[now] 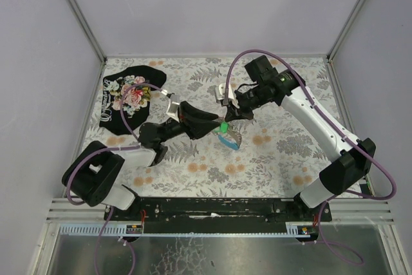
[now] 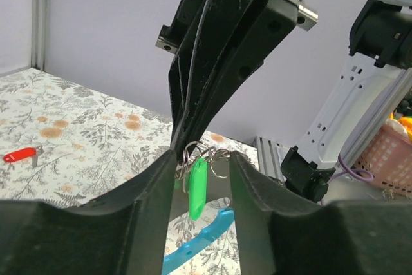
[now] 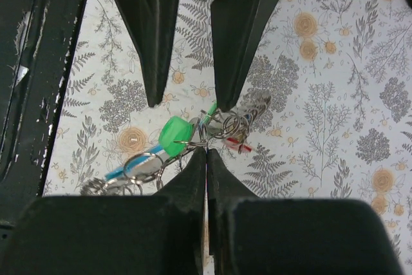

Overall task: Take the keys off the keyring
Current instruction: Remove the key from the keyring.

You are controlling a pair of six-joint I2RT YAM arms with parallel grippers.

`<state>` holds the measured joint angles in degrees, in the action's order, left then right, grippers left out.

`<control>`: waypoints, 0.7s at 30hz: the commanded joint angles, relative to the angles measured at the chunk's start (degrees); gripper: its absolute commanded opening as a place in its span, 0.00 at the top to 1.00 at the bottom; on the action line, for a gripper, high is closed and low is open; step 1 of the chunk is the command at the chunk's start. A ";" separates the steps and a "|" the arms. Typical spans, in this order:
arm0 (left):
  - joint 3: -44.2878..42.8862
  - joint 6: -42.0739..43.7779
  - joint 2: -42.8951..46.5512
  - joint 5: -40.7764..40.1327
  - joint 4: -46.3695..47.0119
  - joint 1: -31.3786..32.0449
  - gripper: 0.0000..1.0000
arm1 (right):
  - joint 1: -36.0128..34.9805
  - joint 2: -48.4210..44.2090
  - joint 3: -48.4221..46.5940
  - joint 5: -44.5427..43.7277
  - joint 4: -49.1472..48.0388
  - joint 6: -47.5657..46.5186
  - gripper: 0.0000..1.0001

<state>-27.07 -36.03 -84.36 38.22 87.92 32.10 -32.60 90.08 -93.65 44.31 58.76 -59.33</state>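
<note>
The keyring (image 3: pixel 226 124) is a bunch of thin silvery rings hanging above the flowered table. My right gripper (image 3: pixel 206 151) is shut on one of its wires. A green-headed key (image 2: pixel 197 188) dangles from the rings, and a red one (image 3: pixel 239 147) shows behind them. The light-blue fob (image 2: pixel 201 239) hangs lower, well above the table. My left gripper (image 2: pixel 203 159) is open, one finger on each side of the green key. From above, the two grippers (image 1: pixel 217 125) (image 1: pixel 239 117) meet at mid-table over the green key (image 1: pixel 223 127).
A black floral cloth (image 1: pixel 132 94) lies at the table's far left corner. A separate red-headed key (image 2: pixel 19 154) lies flat on the table, off to the left in the left wrist view. A pink basket (image 2: pixel 387 159) stands beyond the table edge. Grey walls enclose three sides.
</note>
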 commanded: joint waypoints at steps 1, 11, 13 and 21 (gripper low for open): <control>3.40 -1.03 3.52 -5.44 4.38 -0.74 0.59 | -0.53 -3.01 1.42 -0.80 -3.98 2.51 1.00; 5.30 -10.73 15.53 -15.43 -22.39 0.31 0.56 | -0.53 -3.86 4.23 -5.38 -7.65 7.53 1.00; 5.16 -10.50 17.35 -17.37 -26.47 1.99 0.57 | -0.61 -3.91 4.74 -5.09 -7.85 8.01 1.00; -2.89 -4.28 19.11 -21.23 -44.32 5.92 0.58 | -0.71 -3.27 4.85 -4.51 -8.72 9.29 1.00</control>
<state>-25.12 -43.53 -66.13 20.80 54.39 36.82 -32.64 88.86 -88.42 38.48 52.86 -51.77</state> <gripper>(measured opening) 0.431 0.011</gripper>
